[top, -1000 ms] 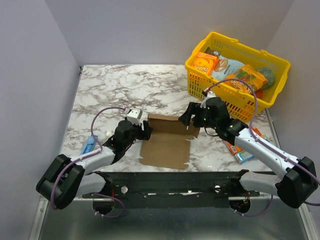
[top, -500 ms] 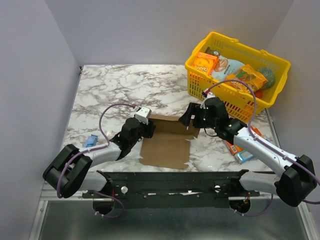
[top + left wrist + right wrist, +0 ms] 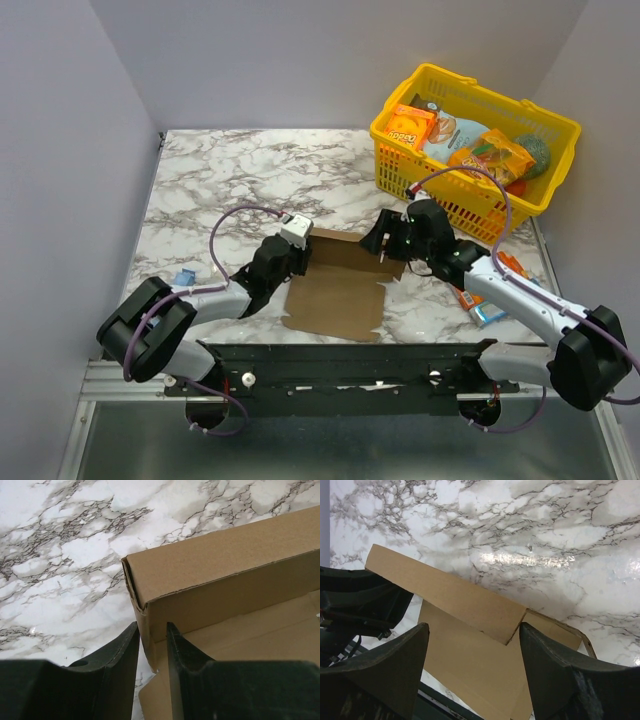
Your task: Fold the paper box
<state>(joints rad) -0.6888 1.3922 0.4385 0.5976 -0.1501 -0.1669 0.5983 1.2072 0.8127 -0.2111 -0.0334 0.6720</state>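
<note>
Brown cardboard, the paper box (image 3: 335, 290) lies on the marble table (image 3: 220, 180) between my two arms. Its base is flat and its far wall is raised, with the wall's long axis running left to right. My left gripper (image 3: 152, 630) sits at the wall's left corner, fingers nearly together with the end flap between them but not yet pinched. My right gripper (image 3: 472, 626) is spread wide around the wall's right end, holding nothing. It looks nearer that unfolded end, so I judge the next fold is its job.
</note>
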